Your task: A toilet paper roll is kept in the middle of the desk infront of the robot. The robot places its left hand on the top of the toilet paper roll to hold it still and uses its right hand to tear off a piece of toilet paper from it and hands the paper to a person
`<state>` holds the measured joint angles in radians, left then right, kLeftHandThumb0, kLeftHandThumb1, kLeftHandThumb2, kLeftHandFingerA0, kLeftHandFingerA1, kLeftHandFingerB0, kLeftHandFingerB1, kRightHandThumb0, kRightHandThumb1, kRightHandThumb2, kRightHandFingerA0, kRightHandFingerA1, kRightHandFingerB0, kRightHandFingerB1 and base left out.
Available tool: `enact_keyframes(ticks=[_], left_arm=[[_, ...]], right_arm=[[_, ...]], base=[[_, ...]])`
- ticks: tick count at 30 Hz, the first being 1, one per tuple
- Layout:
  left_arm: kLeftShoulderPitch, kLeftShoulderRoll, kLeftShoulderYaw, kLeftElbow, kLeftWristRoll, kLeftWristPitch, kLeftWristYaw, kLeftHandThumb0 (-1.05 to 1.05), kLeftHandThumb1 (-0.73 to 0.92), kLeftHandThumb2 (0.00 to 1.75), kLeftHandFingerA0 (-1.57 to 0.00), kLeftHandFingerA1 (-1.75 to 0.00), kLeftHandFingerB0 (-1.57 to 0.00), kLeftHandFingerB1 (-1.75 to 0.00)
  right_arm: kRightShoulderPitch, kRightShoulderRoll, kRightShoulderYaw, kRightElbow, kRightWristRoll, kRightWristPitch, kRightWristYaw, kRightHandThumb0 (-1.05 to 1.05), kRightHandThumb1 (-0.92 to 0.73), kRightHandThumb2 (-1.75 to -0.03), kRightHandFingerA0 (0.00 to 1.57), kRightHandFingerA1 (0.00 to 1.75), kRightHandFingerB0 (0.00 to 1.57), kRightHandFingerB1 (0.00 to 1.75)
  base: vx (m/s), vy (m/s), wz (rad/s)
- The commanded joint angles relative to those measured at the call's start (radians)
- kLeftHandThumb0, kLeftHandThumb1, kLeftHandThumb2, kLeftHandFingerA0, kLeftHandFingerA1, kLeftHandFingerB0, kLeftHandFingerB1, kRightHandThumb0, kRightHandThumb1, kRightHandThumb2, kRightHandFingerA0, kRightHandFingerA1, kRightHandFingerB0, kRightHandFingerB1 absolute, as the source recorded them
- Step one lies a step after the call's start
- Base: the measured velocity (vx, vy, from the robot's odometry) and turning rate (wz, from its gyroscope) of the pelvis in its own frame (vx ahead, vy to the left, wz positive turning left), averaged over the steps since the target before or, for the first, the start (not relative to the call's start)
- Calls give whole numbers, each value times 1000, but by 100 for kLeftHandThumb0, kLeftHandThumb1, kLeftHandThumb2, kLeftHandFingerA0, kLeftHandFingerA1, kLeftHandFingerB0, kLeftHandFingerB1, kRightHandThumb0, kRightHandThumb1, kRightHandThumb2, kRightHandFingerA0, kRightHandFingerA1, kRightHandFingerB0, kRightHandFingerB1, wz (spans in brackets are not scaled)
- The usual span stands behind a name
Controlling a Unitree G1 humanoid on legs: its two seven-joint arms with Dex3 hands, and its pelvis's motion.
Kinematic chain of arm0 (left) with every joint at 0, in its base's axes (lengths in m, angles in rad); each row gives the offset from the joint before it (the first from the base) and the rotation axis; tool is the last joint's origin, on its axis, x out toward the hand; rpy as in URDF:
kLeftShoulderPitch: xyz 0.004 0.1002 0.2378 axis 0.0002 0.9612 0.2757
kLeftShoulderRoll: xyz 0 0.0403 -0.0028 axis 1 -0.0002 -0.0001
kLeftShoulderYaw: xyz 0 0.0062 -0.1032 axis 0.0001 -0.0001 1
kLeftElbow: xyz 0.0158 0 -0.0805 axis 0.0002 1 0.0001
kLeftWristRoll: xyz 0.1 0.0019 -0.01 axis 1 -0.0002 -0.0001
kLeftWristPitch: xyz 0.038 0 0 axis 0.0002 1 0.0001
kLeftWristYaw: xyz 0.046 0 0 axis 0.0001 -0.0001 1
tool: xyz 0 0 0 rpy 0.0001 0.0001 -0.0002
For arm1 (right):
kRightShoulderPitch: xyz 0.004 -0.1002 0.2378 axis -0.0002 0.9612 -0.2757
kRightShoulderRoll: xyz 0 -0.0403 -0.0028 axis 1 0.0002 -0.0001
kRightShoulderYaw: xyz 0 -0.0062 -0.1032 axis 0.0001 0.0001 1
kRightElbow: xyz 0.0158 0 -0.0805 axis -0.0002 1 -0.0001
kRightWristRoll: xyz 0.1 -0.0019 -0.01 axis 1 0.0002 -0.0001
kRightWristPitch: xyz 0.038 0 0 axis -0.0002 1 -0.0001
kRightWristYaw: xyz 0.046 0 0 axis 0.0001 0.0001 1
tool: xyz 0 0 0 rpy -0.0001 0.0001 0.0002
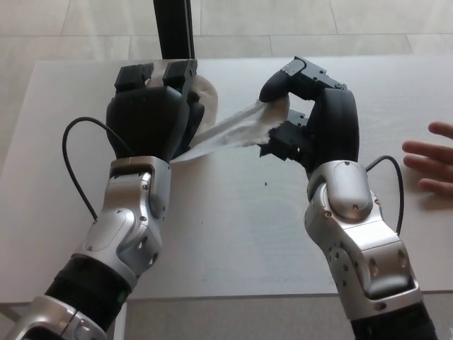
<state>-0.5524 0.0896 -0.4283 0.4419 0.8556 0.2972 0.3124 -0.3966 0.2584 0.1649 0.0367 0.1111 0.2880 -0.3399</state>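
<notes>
A white toilet paper roll point(207, 95) stands on the pale desk point(241, 212), mostly hidden under my left hand point(152, 110), which rests on top of it with fingers curled over. A strip of paper point(233, 127) stretches from the roll to my right hand point(311, 117), whose fingers are pinched on its free end. The strip is still joined to the roll and hangs taut above the desk.
A person's hand point(430, 159) lies on the desk at the right edge, fingers pointing left. A black post point(173, 28) rises behind the roll. Black cables loop beside both wrists. Tiled floor lies beyond the desk.
</notes>
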Motion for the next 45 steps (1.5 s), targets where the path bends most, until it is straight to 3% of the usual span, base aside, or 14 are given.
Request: enact_keyframes(ticks=[1, 3, 4, 9, 10, 15, 19, 24, 25, 31, 36, 38, 39, 45], left_arm=[[212, 28, -51, 95, -21, 77, -114, -41, 75, 65, -11, -55, -24, -44], [215, 30, -55, 91, -17, 80, -120, -41, 78, 70, -10, -56, -22, -46], [216, 34, -63, 87, -8, 86, -130, -41, 78, 70, -10, -56, -21, -45], [228, 37, -59, 81, -16, 68, -109, -42, 79, 65, -12, -57, -24, -45], [231, 36, -62, 77, -11, 83, -117, -43, 81, 65, -12, -58, -22, -45], [238, 42, -68, 79, -9, 80, -115, -42, 80, 68, -11, -59, -23, -45], [247, 45, -81, 75, 1, 83, -112, -41, 80, 70, -11, -61, -21, -49], [254, 41, -79, 76, -10, 80, -109, -41, 78, 71, -11, -61, -21, -50], [254, 40, -80, 75, -11, 84, -115, -40, 77, 72, -9, -61, -20, -49], [259, 39, -92, 79, -2, 95, -109, -44, 81, 68, -8, -64, -21, -48], [272, 44, -92, 76, -10, 86, -108, -35, 60, 107, -10, -60, -15, -55], [278, 44, -89, 69, -15, 86, -111, -36, 73, 80, -9, -62, -17, -51], [282, 45, -89, 68, -15, 84, -106, -38, 63, 100, -11, -60, -16, -55], [290, 46, -95, 57, -13, 96, -123, -34, 70, 86, -8, -61, -16, -50]], right_arm=[[-245, 565, -207, -92, 405, -101, -362, -28, -70, -111, 109, 175, 82, 175], [-269, 563, -215, -87, 418, -107, -382, -25, -60, -130, 110, 175, 81, 175], [-329, 559, -244, -76, 464, -124, -413, -14, -73, -132, 119, 126, 116, 125], [-407, 528, -264, -51, 493, -138, -437, -15, -72, -132, 119, 127, 118, 126], [-438, 519, -274, -38, 513, -149, -437, -30, -58, -131, 110, 175, 85, 175], [-510, 499, -295, -17, 566, -167, -458, -33, -52, -138, 111, 175, 87, 175], [-604, 472, -331, 13, 617, -182, -511, -38, -79, -95, 108, 175, 85, 175], [-655, 459, -346, 22, 665, -190, -522, -39, -84, -96, 112, 175, 90, 175], [-667, 462, -347, 24, 669, -198, -527, -35, -69, -117, 112, 175, 92, 175], [-714, 448, -362, 41, 699, -192, -568, -37, -71, -106, 110, 175, 88, 175], [-781, 412, -387, 57, 716, -207, -594, -41, -84, -92, 109, 175, 88, 175], [-807, 391, -395, 62, 723, -216, -578, -47, -90, -78, 107, 175, 82, 175], [-828, 374, -402, 66, 720, -216, -586, -48, -92, -75, 108, 175, 82, 175], [-849, 317, -422, 40, 717, -199, -605, -40, -83, -91, 109, 175, 84, 175]], base=[[0, 0, 0], [0, 0, 0], [0, 0, 0], [0, 0, 0], [0, 0, 0], [0, 0, 0], [0, 0, 0], [0, 0, 0], [0, 0, 0], [0, 0, 0], [0, 0, 0], [0, 0, 0], [0, 0, 0], [0, 0, 0]])
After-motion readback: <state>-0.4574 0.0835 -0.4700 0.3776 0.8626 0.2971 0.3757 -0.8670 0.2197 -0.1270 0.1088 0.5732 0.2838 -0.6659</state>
